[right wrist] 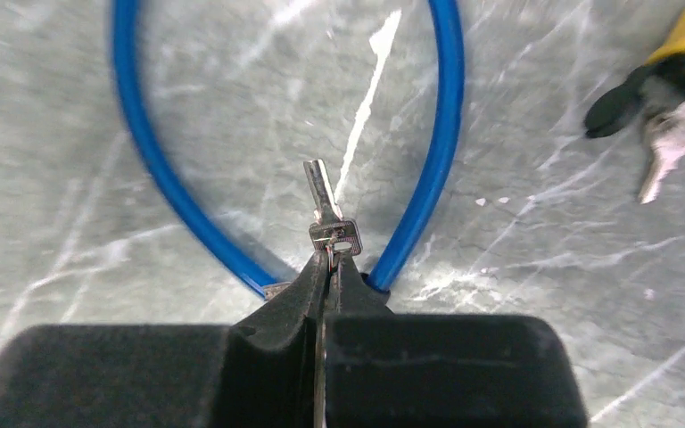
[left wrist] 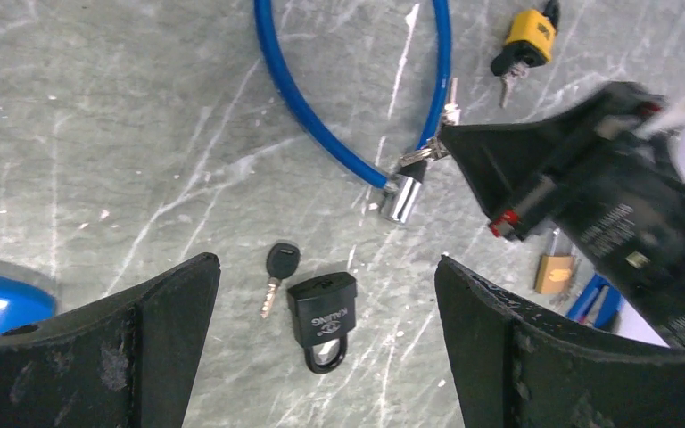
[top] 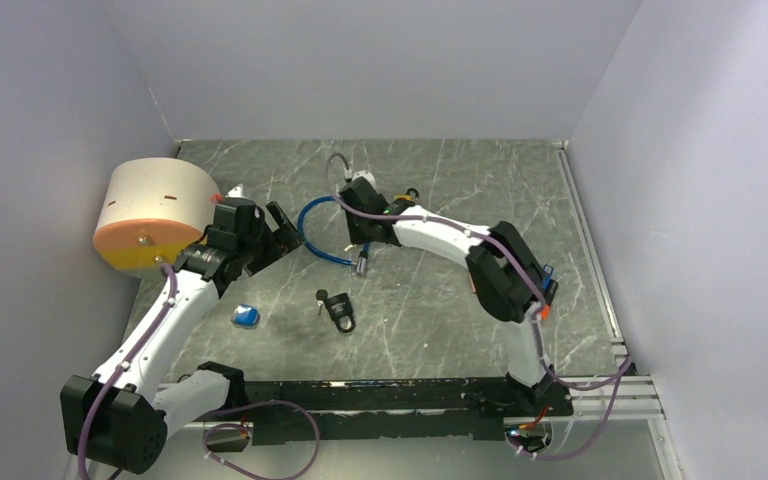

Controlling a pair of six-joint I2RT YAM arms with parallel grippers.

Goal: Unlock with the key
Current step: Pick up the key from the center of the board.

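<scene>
**At the blue cable lock: key pinched, not yet in the barrel**

Over the loop of the blue cable lock, which lies on the worktop, the right gripper is seen with its jaws pressed together on the head of a small silver key, the blade pointing away. The grasp is judged made. Next, the blade must be turned toward the chrome barrel and lined up with its keyhole. The left gripper hangs with jaws spread wide over a black padlock and a black-headed key. No keyhole is shown in any view, the key's head is partly hidden by the jaws, and whether this key fits cannot be told
</scene>
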